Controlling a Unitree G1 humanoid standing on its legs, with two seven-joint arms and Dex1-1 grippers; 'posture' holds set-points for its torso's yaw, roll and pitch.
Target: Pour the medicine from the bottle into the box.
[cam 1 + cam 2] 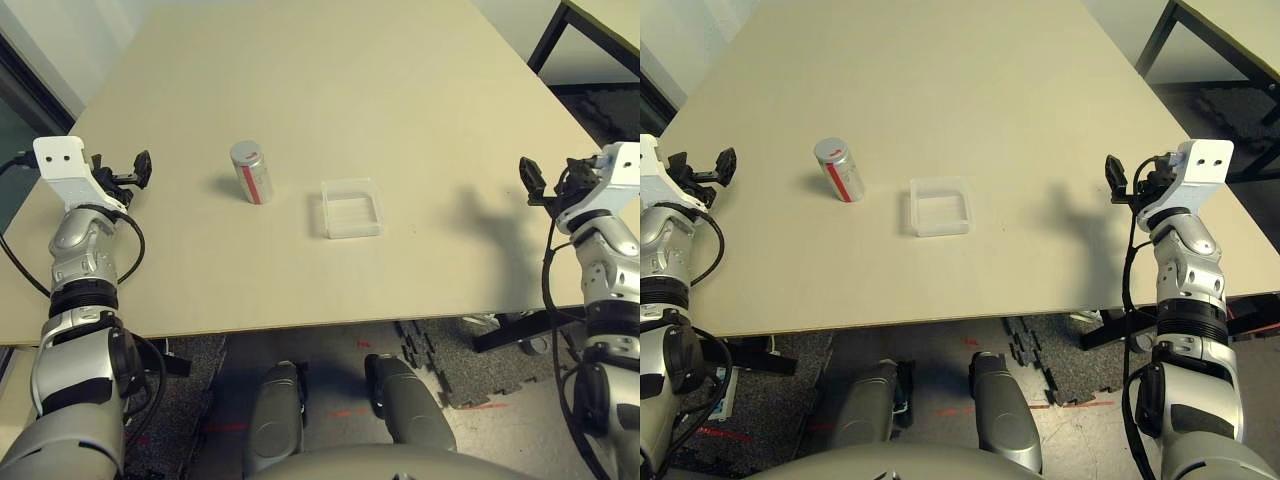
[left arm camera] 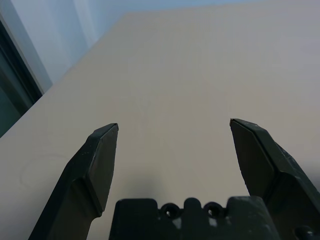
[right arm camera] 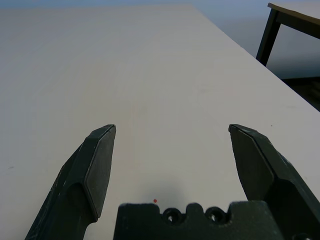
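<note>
both arms sit at the near corners of the table (image 1: 420, 60), well apart from the task items. the left gripper (image 1: 138, 168) hovers over the table's left edge with its two black fingers spread wide and nothing between them; the left wrist view confirms bare tabletop between the fingers. the right gripper (image 1: 1118, 180) hovers over the right edge in the same condition: fingers spread wide, grasping nothing.

further in, near the table's middle, the clear plastic box (image 1: 352, 208) lies flat and appears empty. just beyond it and to its left, apart from it, the silvery bottle (image 1: 252, 172) with the red and white stripe stands upright, leaning slightly in the view, its round grey cap in place. the medicine is not visible; presumably it is inside the bottle.

judged step: start of task, with reach not yet begun. the next move likely calls for one gripper to close on the bottle body. the left is nearer. the cap probably must come off before tilting the bottle over the box.
</note>
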